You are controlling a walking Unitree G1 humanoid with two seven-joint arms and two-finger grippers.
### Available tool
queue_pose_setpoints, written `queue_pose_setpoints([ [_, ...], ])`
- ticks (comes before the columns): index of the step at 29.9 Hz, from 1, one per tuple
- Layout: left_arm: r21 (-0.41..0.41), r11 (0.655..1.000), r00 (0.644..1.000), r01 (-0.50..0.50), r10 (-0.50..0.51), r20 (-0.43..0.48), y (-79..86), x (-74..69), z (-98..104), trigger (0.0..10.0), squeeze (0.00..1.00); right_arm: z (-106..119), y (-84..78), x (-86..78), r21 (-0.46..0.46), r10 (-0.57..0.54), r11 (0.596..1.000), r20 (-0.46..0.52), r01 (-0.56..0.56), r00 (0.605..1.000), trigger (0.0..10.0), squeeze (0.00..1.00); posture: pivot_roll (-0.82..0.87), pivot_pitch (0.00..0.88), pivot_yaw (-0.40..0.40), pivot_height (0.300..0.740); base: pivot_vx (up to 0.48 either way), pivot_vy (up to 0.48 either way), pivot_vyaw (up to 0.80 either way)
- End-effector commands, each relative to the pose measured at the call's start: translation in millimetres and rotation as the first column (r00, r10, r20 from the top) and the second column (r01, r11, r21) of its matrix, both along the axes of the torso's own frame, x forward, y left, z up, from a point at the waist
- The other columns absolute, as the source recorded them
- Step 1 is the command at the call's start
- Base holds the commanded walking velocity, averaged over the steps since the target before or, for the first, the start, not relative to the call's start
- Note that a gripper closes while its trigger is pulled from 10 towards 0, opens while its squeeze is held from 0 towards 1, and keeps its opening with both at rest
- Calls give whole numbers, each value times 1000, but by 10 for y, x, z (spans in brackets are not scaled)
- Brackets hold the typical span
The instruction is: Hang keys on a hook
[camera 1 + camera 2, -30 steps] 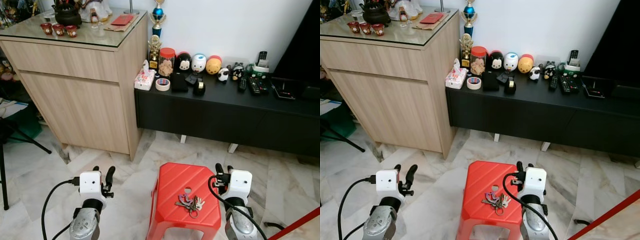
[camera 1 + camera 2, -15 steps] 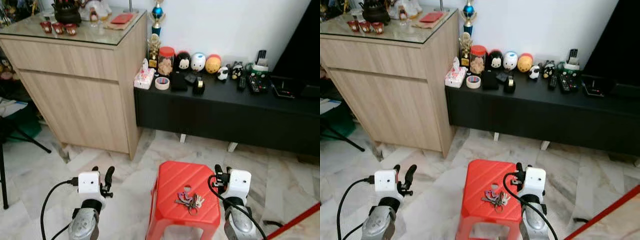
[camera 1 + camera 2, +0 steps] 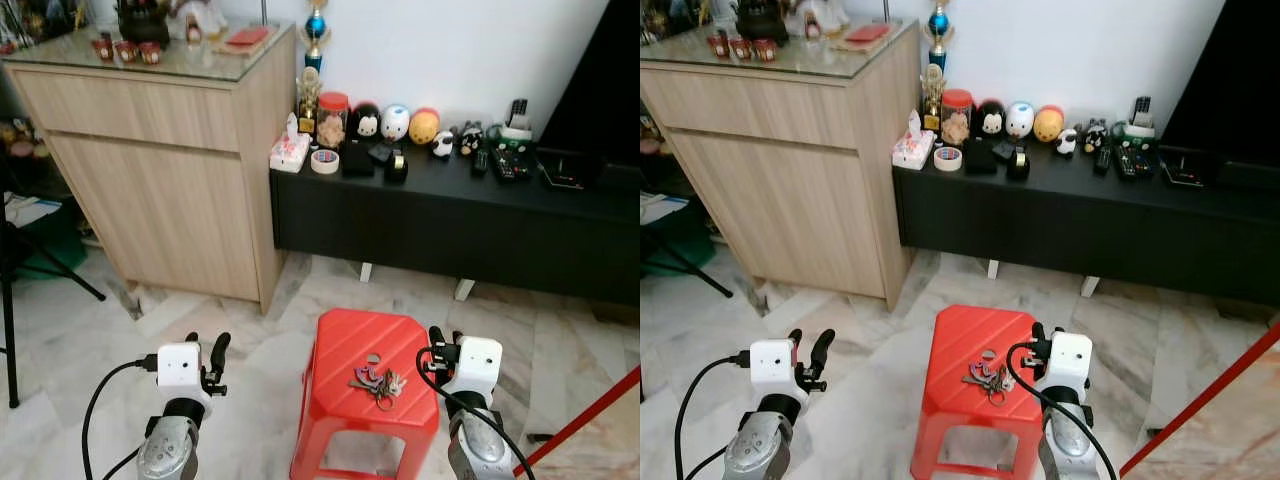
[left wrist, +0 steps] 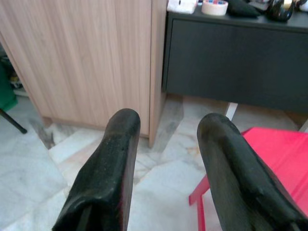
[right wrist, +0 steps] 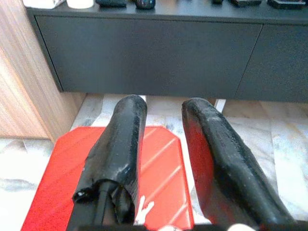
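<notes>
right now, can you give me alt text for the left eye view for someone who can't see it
A bunch of keys lies on a red plastic stool on a marble floor, between the robot's open left gripper and right gripper. Behind stand a wooden cabinet and a low black console with figurines and remotes.

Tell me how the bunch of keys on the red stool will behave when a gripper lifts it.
The keys are several pieces on a ring, so they will likely dangle and swing. Being small metal, they are probably light but slippery. They lie flat on the red stool, so pinching them may push them along it.
</notes>
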State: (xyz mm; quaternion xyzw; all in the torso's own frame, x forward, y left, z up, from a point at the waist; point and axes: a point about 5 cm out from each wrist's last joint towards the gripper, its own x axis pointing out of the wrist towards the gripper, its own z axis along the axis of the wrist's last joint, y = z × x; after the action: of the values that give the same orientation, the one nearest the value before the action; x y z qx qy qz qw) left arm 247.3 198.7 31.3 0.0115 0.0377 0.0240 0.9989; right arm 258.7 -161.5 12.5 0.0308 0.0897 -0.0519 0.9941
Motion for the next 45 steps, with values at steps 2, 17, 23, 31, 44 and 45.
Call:
queue_pose_setpoints([
  [2, -3, 1000, 1000, 9, -9, -16, -25, 6, -16, 10000, 0, -15, -11, -10, 4, -2, 1000, -2, 2, 1000, 10000, 0, 53, 3, -65, 653, 0, 0, 0],
  [17, -6, 1000, 1000, 16, -16, -19, -51, 13, -16, 10000, 0, -27, 38, -13, 5, 19, 1000, -8, -19, 1000, 10000, 0, 57, 11, -64, 653, 0, 0, 0],
  [23, -6, 1000, 1000, 24, -25, -20, -65, 19, -10, 10000, 0, 20, 63, -9, -2, 44, 999, 27, -44, 999, 10000, 0, 56, 12, -63, 653, 0, 0, 221],
  [31, -4, 1000, 999, 29, -30, -19, -63, 22, -8, 10000, 0, 3, 76, -20, 13, 34, 999, 16, -34, 999, 10000, 0, 57, 14, -61, 653, 0, 0, 638],
  [44, 0, 999, 999, 42, -42, -21, -67, 22, -9, 10000, 0, -5, 87, -14, 19, 32, 999, 9, -32, 999, 10000, 0, 59, 16, -60, 653, 0, 0, 0],
  [45, 1, 999, 999, 43, -43, -21, -70, 24, -8, 10000, 0, -6, 87, -14, 21, 29, 999, 8, -29, 1000, 10000, 0, 59, 16, -59, 653, 0, 0, 0],
])
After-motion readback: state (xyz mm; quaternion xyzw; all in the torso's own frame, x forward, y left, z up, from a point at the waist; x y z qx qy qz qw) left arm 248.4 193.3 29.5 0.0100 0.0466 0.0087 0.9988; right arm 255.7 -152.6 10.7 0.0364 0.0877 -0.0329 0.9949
